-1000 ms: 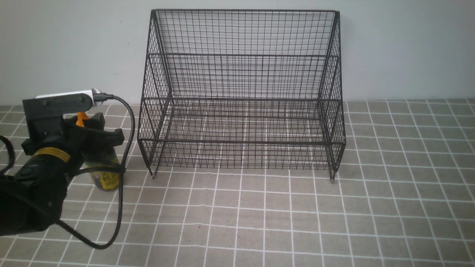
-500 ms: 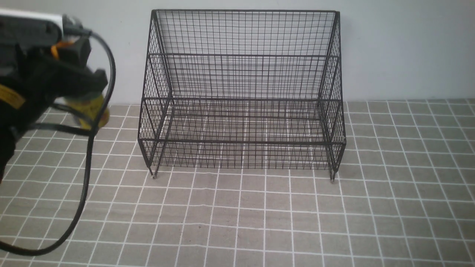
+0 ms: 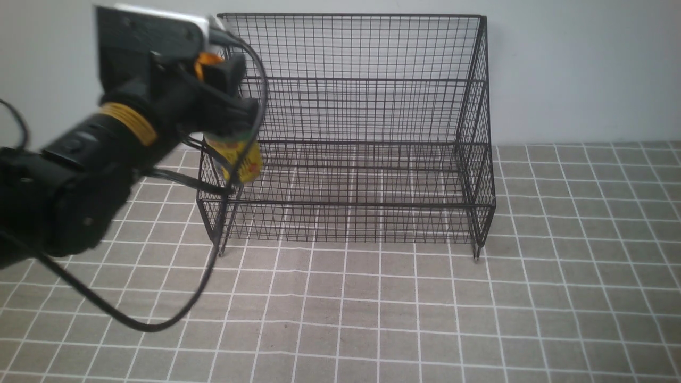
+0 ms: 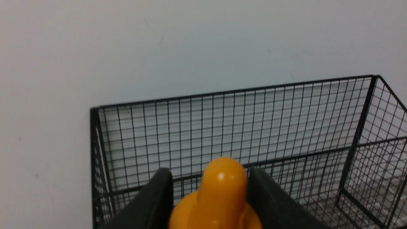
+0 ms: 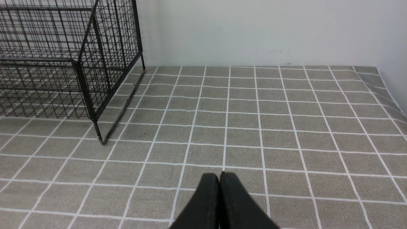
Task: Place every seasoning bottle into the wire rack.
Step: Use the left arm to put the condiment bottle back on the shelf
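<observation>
Now we've lifted the seasoning bottle (image 3: 240, 158), clamped in our left pincer (image 3: 226, 109), across to the wire rack (image 3: 372, 111); lowering remains.

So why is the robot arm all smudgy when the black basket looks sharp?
Front view: the left claw and the seasoning bottle it grips are smeared, while the wire rack is crisp. Left wrist view: the bottle's orange cap sits very close, soft-edged, with a small white glare spot. Right wrist view: sharp tiles, but the shut right claw soft-edged.
</observation>
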You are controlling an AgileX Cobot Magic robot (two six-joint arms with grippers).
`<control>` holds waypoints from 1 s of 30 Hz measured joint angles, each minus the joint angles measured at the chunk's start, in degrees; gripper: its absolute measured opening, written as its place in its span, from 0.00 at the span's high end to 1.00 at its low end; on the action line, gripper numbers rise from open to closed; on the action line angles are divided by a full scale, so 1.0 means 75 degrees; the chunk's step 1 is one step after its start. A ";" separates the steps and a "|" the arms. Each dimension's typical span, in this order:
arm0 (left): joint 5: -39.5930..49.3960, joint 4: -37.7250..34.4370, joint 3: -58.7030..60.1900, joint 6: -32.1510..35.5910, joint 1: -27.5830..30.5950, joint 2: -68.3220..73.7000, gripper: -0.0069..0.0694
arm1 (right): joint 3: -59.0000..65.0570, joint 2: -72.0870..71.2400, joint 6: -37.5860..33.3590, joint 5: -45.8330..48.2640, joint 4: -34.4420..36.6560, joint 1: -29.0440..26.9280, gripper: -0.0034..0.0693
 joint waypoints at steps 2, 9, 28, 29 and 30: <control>-0.0275 0.0008 0.0000 -0.0006 -0.0055 0.0361 0.56 | 0.0000 0.0000 0.0000 0.0000 0.0000 0.0000 0.97; -0.0467 0.0049 0.0000 -0.0039 -0.0086 0.1176 0.56 | 0.0000 0.0000 -0.0007 0.0000 0.0000 0.0000 0.97; 0.1054 0.0058 -0.0093 -0.0860 -0.0095 0.0927 0.31 | 0.0000 0.0000 -0.0012 0.0000 0.0000 0.0000 0.97; 0.1380 0.0058 -0.0093 -0.0833 -0.0095 0.0610 0.30 | 0.0000 0.0000 -0.0012 0.0000 0.0000 0.0000 0.97; 0.1417 0.0058 -0.0093 -0.0814 -0.0095 0.0572 0.30 | 0.0000 0.0000 -0.0012 0.0000 0.0000 0.0000 0.97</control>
